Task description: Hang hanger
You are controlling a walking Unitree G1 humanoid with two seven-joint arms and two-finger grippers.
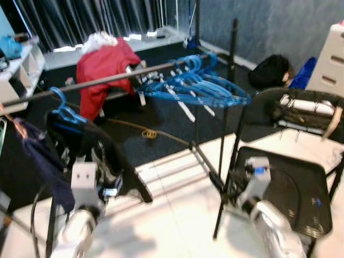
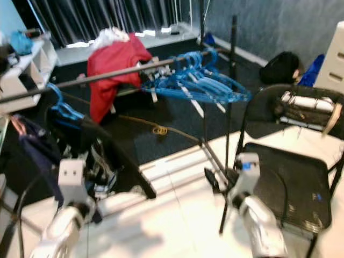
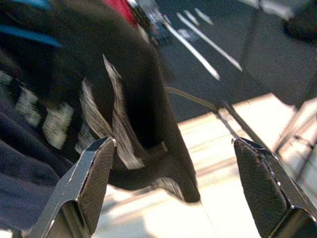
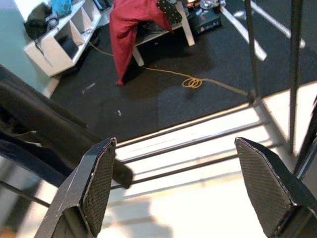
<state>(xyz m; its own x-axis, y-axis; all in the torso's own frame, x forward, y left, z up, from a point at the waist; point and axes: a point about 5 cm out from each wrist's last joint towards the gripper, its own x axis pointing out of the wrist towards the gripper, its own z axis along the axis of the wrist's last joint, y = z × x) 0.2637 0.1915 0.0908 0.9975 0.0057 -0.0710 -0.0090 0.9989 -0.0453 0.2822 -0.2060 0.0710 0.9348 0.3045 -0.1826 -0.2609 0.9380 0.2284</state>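
Note:
A dark rod (image 1: 107, 80) of the clothes rack runs across the scene. A bunch of empty blue hangers (image 1: 199, 86) hangs near its right end. Further left, a single blue hanger (image 1: 63, 110) hangs on the rod and carries a black garment (image 1: 102, 145). A navy cloth (image 1: 37, 156) hangs beside it. My left gripper (image 3: 173, 183) is open, low and right in front of the black garment (image 3: 124, 74), with nothing between its fingers. My right gripper (image 4: 176, 183) is open and empty, held low near the rack's foot bars (image 4: 198, 148).
A black folding chair (image 1: 290, 183) stands close on the right beside the rack's upright pole (image 1: 228, 107). A red garment (image 1: 105, 64) lies over a stool behind the rod. An orange cable (image 1: 148, 131) lies on the dark carpet. White shelves (image 1: 16, 70) stand far left; a black bag (image 1: 271, 70) sits far right.

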